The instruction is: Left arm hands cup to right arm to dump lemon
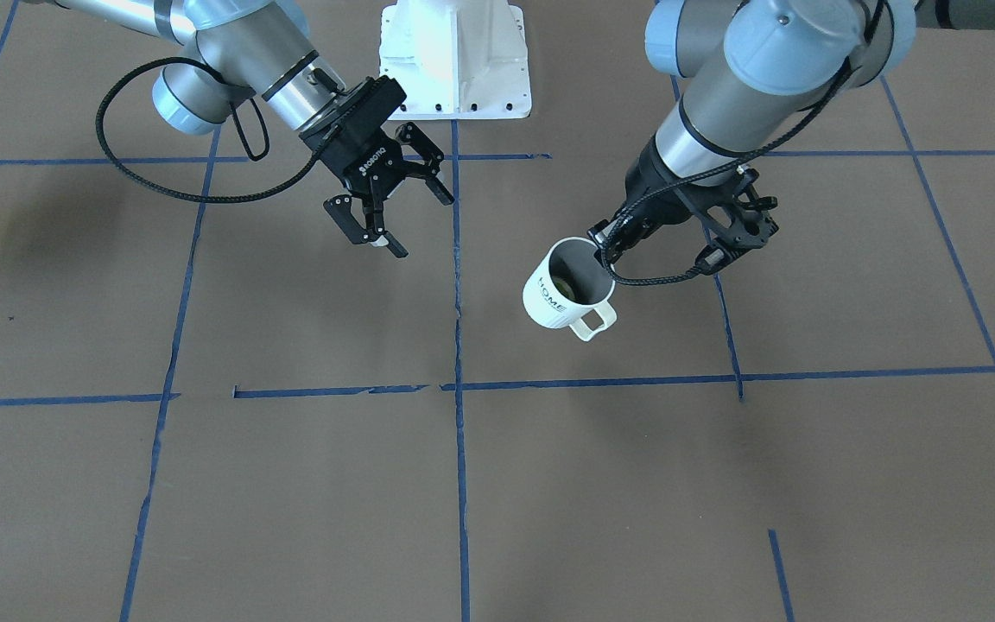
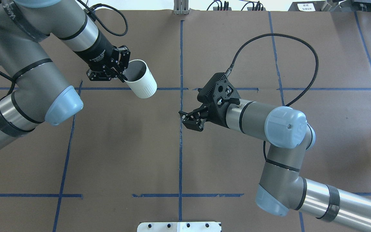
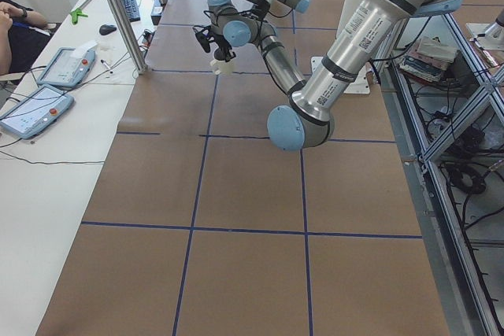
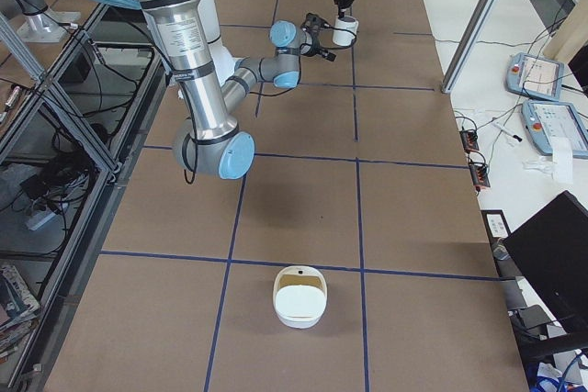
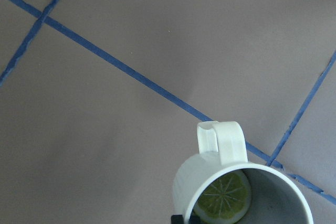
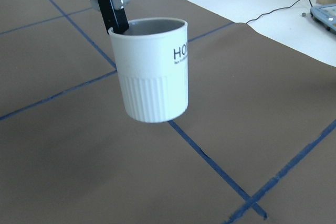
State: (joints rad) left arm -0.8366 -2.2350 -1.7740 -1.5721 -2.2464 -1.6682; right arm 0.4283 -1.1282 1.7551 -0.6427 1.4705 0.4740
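The cup [image 1: 560, 294] is a white mug with dark lettering, held in the air over the table, a little tilted. My left gripper [image 1: 606, 250] is shut on its rim, one finger inside. The lemon [image 5: 223, 199], a cut slice, lies in the cup's bottom and also shows in the front view [image 1: 563, 282]. The cup's handle [image 5: 221, 141] points away from the robot. My right gripper [image 1: 418, 223] is open and empty, hovering some way from the cup and facing it. The right wrist view shows the cup [image 6: 155, 72] straight ahead, with a left finger [image 6: 116, 19] on its rim.
The brown table carries a grid of blue tape lines [image 2: 181, 96]. The robot's white base [image 1: 454, 60] stands at the table's edge. A white lidded container [image 4: 300, 298] sits at the right end. A metal pole [image 3: 118, 13] and operator tablets [image 3: 35, 108] stand beside the table.
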